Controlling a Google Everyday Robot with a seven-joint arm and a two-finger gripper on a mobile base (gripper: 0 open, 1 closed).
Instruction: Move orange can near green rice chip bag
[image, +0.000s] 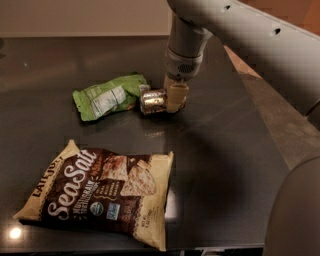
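**A:** Where is the open room on the table (225, 150)?

**B:** To the right of the can. Bare dark top runs out to the right edge, which slants from the far side down toward the near right. Past it lies mottled brown floor (292, 125). The near edge passes just under the Sea Salt chip bag (100, 192).

**A:** And the orange can (153, 101)?

**B:** It lies on its side past the table's middle, shiny metal with a silver end facing left. That end is touching or almost touching the right tip of the green rice chip bag (107, 97).

**A:** What is the green bag like?

**B:** Flat, wrinkled and bright green, with a white label panel. The tan-and-brown bag is larger and glossy, and lies well apart on the near left.

**A:** And the tool (176, 97)?

**B:** It hangs straight down from the pale grey arm (240, 30) and sits at the can's right end. I cannot tell whether it clamps the can or stands loose.

**A:** The surface and the room?

**B:** The table is smooth, almost black, with a light glinting at the near-left corner. A pale wall (75, 15) stands behind it.
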